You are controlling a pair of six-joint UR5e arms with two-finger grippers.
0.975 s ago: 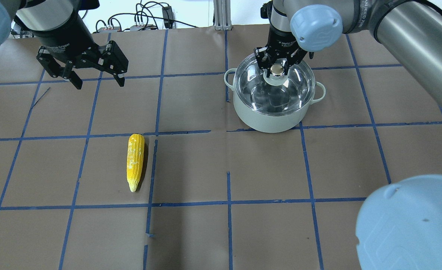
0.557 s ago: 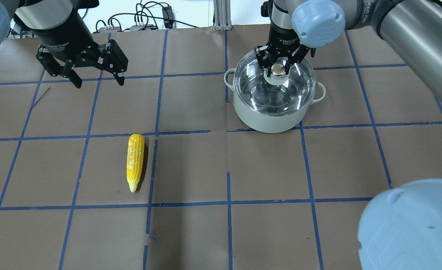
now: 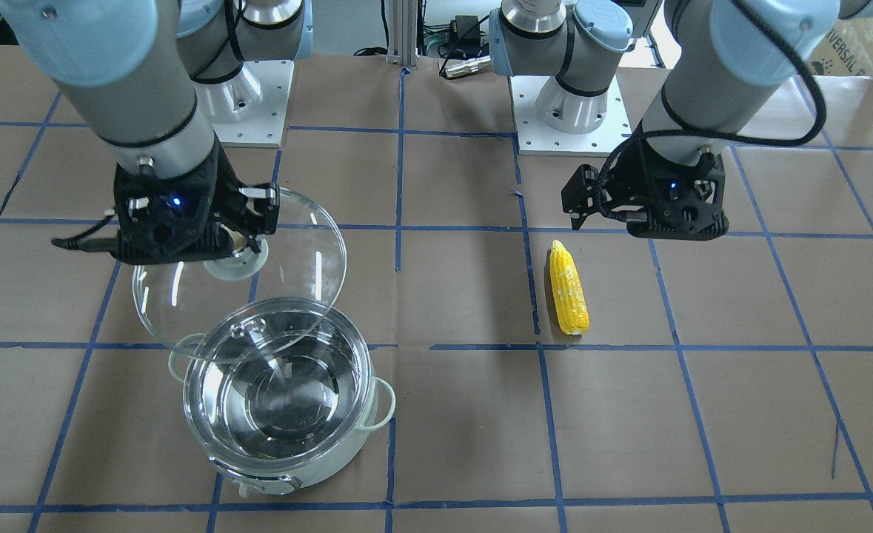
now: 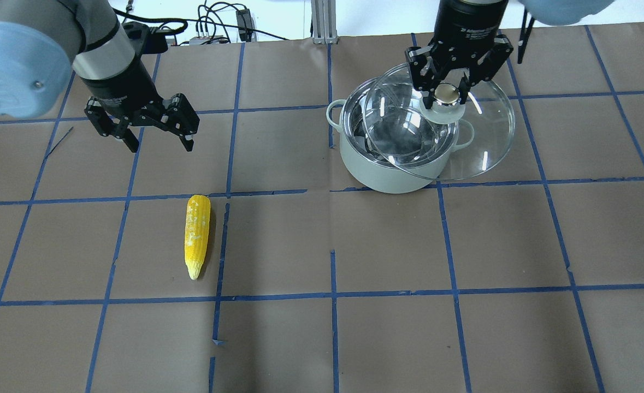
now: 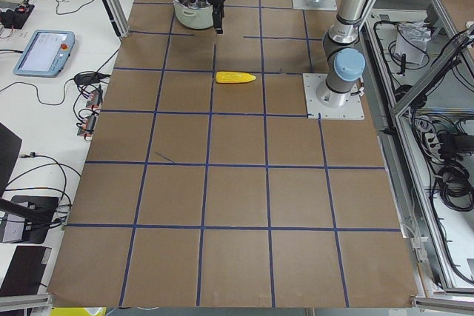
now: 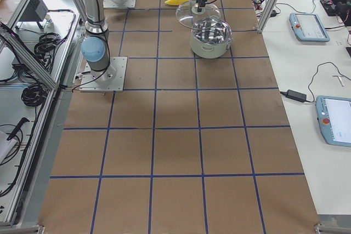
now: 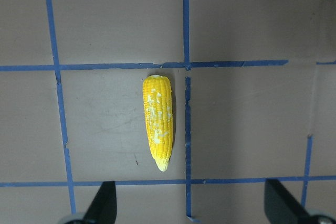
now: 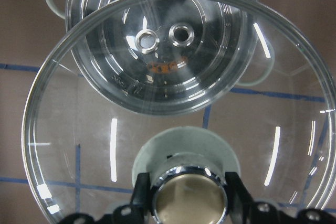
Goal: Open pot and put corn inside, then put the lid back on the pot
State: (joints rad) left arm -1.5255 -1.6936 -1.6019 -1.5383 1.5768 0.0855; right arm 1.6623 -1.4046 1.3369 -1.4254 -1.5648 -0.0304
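Right gripper point(image 4: 446, 95): clenched on the beige-topped metal knob point(image 8: 189, 195) of the clear domed glass lid point(image 4: 485, 136), one finger on each side of the knob.
Lid position: in the air, off the rim, hanging over the right part of the pot and out past it.
Lid handling: looks rigid, smooth and breakable. The knob is the only sound hold, since the glass rim would slip. Best set down flat and gently.
Pot: pale green round pot with shiny steel interior point(image 4: 376, 169), open, nothing inside, standing right of centre on the brown paper-covered table point(image 4: 354, 327).
Left gripper point(image 4: 161, 146): spread wide, holding nothing, hovering beyond the corn cob and slightly left of it.
Corn: yellow tapered corn cob point(image 4: 197, 234) lying on the table left of centre, well apart from the pot, thin end toward the near edge.
Corn handling: likely light and firm, with a kernel texture that should give grip. Round, so it may roll. Take it across the thick middle, jaws square to its length.
Right wrist view only: two metal vent rings point(image 8: 164, 37) in the glass, and the pot's mouth seen through the lid.
Left wrist view only: the corn lies nearer the left finger's line and ahead of the tips.
Front view only: the lid seen overlapping the pot rim.
Side views: too small to judge either grip.
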